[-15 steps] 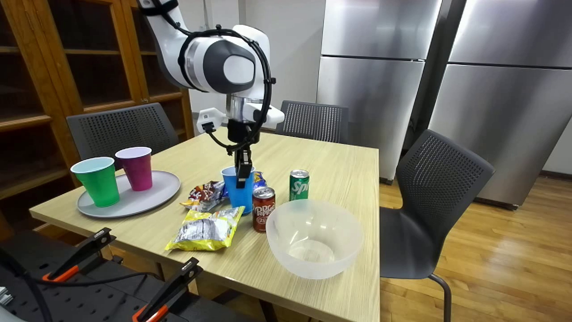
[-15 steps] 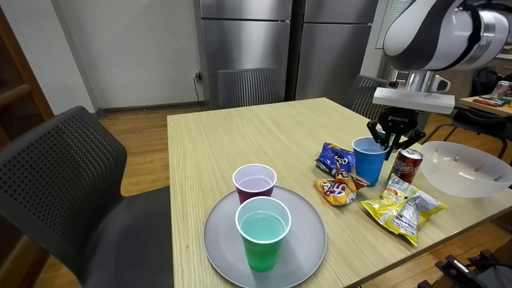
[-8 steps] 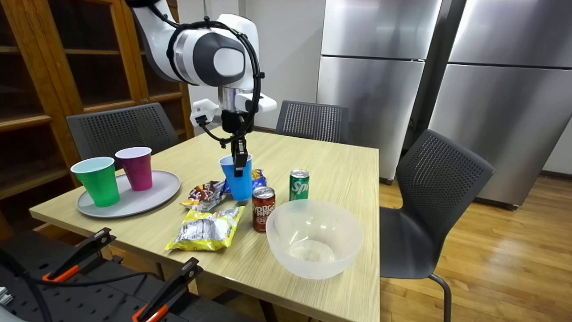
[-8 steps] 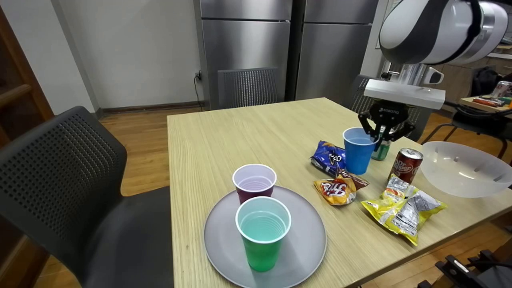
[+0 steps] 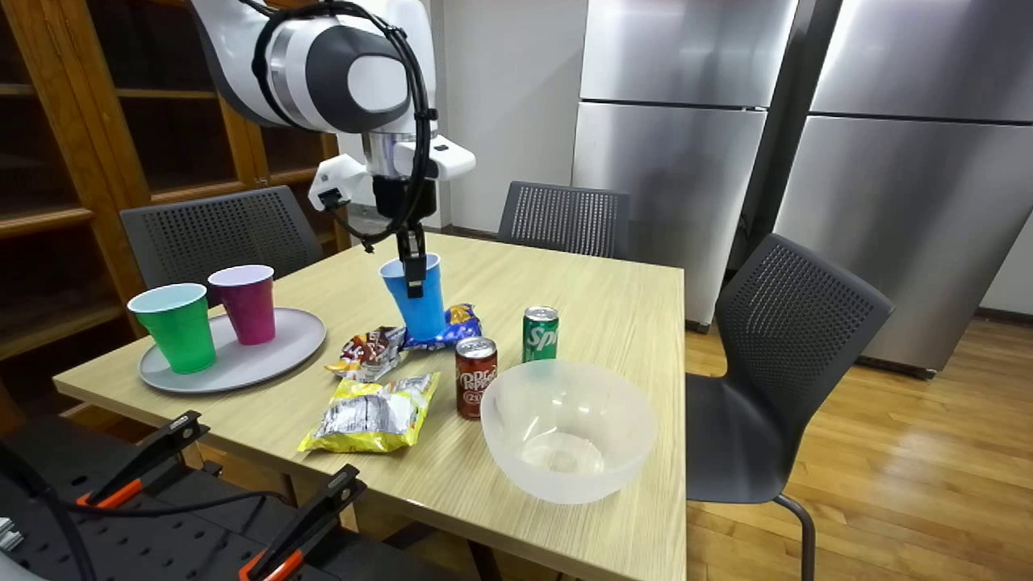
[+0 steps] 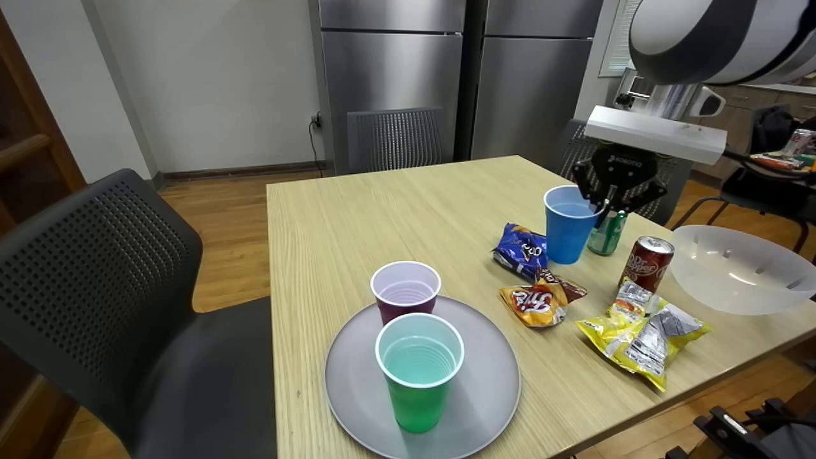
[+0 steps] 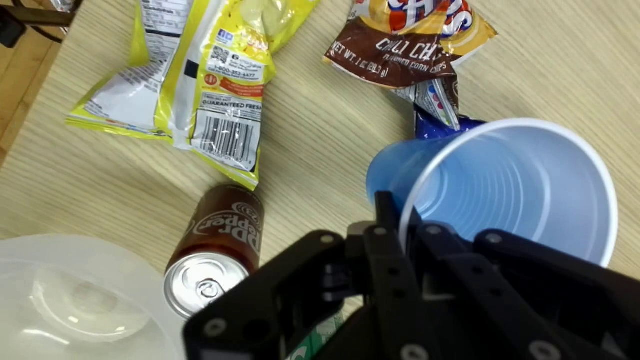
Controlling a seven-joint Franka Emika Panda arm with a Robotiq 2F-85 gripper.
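My gripper [image 7: 400,215] is shut on the rim of a blue plastic cup [image 7: 500,185], one finger inside and one outside. The cup also shows in both exterior views [image 5: 424,311] [image 6: 567,233]. It tilts slightly in an exterior view and looks raised above the table, in front of a blue chip bag [image 5: 460,327]. The brown and orange chip bag [image 6: 539,303] lies beside the blue one. A green Sprite can [image 6: 609,234] is close behind the gripper. A Dr Pepper can [image 5: 476,379] stands nearer the bowl. The cup hides part of the blue bag.
A frosted bowl [image 5: 569,476] stands near the table corner. A yellow chip bag [image 5: 375,415] lies near the table edge. A grey plate [image 6: 491,382] holds a green cup [image 6: 417,395] and a purple cup [image 5: 250,311]. Dark chairs [image 5: 775,403] surround the table.
The blue cup was upright and nearer the Dr Pepper can; my gripper has carried it up and away from that can, toward the blue bag. The cup has tilted somewhat.
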